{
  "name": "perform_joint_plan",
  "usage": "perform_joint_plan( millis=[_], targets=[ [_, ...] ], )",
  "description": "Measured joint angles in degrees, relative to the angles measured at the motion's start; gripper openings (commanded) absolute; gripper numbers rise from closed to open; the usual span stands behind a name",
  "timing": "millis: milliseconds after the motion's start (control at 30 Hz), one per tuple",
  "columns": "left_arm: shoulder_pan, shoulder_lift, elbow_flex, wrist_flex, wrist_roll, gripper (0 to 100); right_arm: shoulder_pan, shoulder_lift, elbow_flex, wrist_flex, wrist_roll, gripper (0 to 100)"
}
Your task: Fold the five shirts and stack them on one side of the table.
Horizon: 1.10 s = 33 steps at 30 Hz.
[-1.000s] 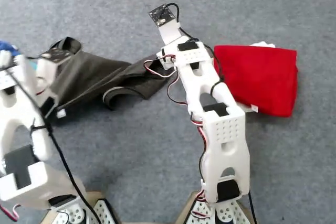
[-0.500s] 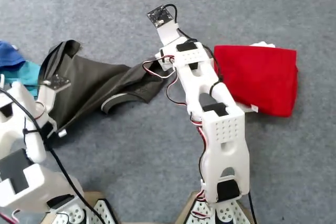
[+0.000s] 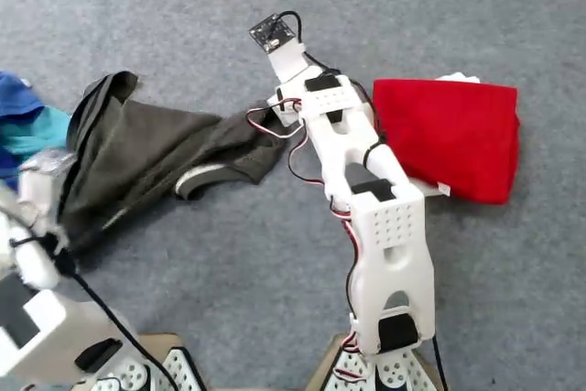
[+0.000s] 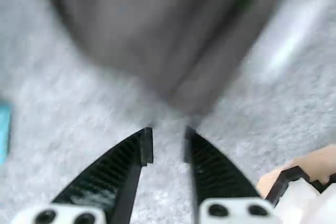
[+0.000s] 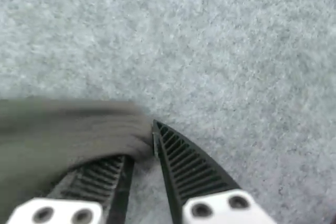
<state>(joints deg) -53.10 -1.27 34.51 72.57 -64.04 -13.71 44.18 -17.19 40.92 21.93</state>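
The right gripper (image 5: 144, 142) is pinching the edge of the dark shirt (image 3: 156, 157): in the right wrist view the fabric lies over one finger and runs right up to the tip of the other, with grey table (image 3: 229, 263) beyond. That pinched end lies about mid-table, a little toward the far edge. The left gripper (image 4: 168, 140) has its fingers slightly parted with nothing between them, and bare table shows through the gap. Its tips sit just short of the shirt's nearer hem, which is blurred in the left wrist view. The dark shirt lies loosely spread and rumpled from mid-table toward the left edge, one end bunched up. Beside that bunched end, at the left edge, lie blue and teal clothes (image 3: 23, 121). The right arm (image 3: 366, 199) stretches from the near edge to the middle. Just beyond it, toward the right edge, a folded red shirt (image 3: 449, 135) lies on a white folded piece (image 3: 455, 78), whose edge peeks out on the far side.
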Motion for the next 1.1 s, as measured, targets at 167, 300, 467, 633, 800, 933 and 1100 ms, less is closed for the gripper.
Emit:
perform_joint_plan(
  millis=[167, 300, 467, 633, 800, 933, 1100],
  targets=[
    [-5.2, 0.0, 0.0, 0.0, 0.0, 17, 0.1, 0.5, -0.5, 0.0, -0.1, 1.5],
    [-7.6, 0.0, 0.2, 0.0, 0.8, 17, 0.1, 0.5, -0.5, 0.0, -0.2, 1.5],
    [-7.7, 0.0, -0.9, 1.1, 12.1, 17, 0.1, 0.5, -0.5, 0.0, -0.2, 1.5],
    [-2.5, 0.0, -3.6, 6.5, 27.0, 17, 0.1, 0.6, -0.8, 0.0, -0.2, 1.5],
    [2.3, 0.0, -6.6, 8.1, 34.4, 17, 0.1, 1.1, -1.4, 0.0, -0.2, 1.5],
    [8.4, 0.0, -7.9, 9.8, 39.8, 17, 0.1, 2.8, -4.1, 0.8, -0.5, 1.5],
    [16.6, 0.0, -10.1, 10.5, 50.8, 17, 0.1, 5.9, -10.2, 4.9, -2.1, 1.5]
  ],
)
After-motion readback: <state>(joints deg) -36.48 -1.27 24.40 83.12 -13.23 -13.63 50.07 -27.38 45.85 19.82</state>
